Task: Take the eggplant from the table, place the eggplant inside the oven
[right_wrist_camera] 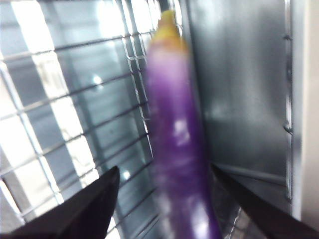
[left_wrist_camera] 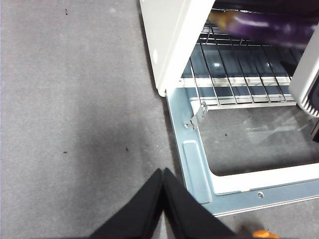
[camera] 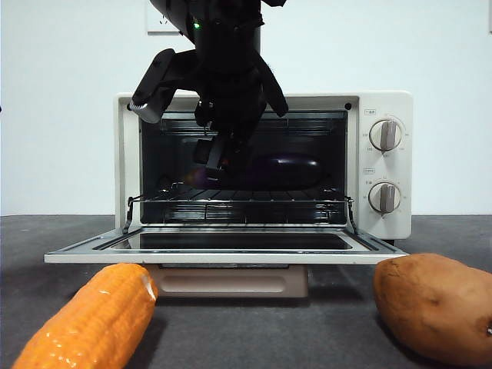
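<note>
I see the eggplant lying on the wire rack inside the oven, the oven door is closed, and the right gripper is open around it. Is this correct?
Not quite: the oven door is open, folded down flat in front, as the front view shows. The rest holds: the eggplant lies on the wire rack inside, and the right gripper is open, one jaw on each side of it.

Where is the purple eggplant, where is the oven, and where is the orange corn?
eggplant [camera: 286,171], front view: middle of its dark body, lying on the rack.
oven [camera: 384,104], front view: cream front panel above the upper knob.
corn [camera: 92,319], front view: middle of the orange cob.
</note>
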Tool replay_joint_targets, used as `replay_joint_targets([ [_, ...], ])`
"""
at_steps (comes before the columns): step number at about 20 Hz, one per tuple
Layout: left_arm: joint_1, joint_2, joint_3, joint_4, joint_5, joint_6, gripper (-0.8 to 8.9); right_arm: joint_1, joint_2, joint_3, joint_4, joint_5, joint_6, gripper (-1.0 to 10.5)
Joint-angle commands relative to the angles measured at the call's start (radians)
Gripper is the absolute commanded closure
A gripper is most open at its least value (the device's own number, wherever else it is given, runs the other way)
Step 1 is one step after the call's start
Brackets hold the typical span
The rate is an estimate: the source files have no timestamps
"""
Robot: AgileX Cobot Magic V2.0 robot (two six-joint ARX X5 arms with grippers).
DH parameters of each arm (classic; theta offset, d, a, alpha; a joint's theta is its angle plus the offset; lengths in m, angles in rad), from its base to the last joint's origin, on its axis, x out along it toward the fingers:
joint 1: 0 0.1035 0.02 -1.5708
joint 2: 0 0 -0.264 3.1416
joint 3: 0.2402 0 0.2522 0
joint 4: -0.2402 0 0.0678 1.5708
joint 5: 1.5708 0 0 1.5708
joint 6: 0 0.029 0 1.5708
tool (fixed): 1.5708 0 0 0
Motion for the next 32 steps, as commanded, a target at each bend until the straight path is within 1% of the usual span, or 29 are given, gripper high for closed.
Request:
replay_joint_targets([
  [1,-0.002,0.006,0.006,0.007,0.004,0.002,8.08,0.015,0.021,0.022,0.006,-0.001,0.036,6.6],
  [6,-0.002,0.006,0.006,0.006,0.004,0.002,8.08,0.017,0.021,0.022,0.006,0.000,0.058,6.6],
  [15,-0.002,0.013,0.006,0.006,0.003,0.010,8.08,0.021,0.021,0.022,0.006,0.007,0.059,6.6],
  [18,-0.002,0.046,0.006,0.010,-0.008,0.028,8.08,0.039,0.020,0.022,0.005,0.037,0.061,6.6],
  [22,-0.002,0.134,0.006,0.077,-0.010,0.030,8.08,0.069,0.011,0.022,0.005,0.079,0.063,6.6],
  [23,-0.002,0.165,0.006,0.089,-0.010,0.041,8.08,0.080,-0.001,0.022,0.000,0.079,0.074,6.6],
  [26,0.009,0.270,0.006,0.141,-0.006,0.051,8.08,0.109,-0.046,0.022,-0.061,0.077,0.142,6.6],
  [27,0.020,0.306,0.006,0.159,0.000,0.055,8.08,0.117,-0.069,0.022,-0.106,0.074,0.181,6.6],
  [28,0.033,0.337,0.006,0.177,0.030,0.057,8.08,0.122,-0.094,0.022,-0.149,0.064,0.225,6.7],
  [30,0.070,0.402,0.006,0.205,0.108,0.060,8.08,0.132,-0.160,0.022,-0.253,0.015,0.323,7.2],
  [32,0.101,0.460,0.006,0.225,0.151,0.064,8.08,0.144,-0.231,0.022,-0.353,-0.051,0.394,7.7],
])
